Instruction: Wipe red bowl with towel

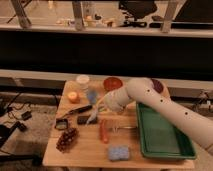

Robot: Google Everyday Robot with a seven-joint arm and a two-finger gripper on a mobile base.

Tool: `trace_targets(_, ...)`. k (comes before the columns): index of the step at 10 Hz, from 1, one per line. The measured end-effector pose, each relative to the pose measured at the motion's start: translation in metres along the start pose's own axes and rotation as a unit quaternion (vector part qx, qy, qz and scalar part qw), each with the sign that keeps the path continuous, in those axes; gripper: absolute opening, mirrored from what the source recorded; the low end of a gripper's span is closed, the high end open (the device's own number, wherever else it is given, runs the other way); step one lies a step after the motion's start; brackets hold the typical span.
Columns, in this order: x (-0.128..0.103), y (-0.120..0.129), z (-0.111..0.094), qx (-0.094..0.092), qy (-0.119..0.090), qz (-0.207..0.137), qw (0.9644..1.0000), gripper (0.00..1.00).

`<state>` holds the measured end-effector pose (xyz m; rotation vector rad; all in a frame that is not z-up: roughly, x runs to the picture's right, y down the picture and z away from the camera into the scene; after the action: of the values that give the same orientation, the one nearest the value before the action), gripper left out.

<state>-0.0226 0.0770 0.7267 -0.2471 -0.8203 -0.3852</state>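
Holding towel over table centre-left.
My gripper [96, 116] is closed on the towel [92, 95]; red bowl [113, 83] behind.

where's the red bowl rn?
In the camera view the red bowl sits at the table's far edge, near the middle, right of the white cup and left of the purple bowl. The hand is nearer, over the table's middle.
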Motion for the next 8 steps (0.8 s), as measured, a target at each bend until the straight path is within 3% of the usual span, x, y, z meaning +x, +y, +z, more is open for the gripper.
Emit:
trace_targets(4,0.032,-0.041,-0.019,0.032,0.031,-0.007,0.9990,0.18)
trace_targets(8,0.031,-0.043,-0.019,0.031,0.031,-0.008,0.9990,0.18)
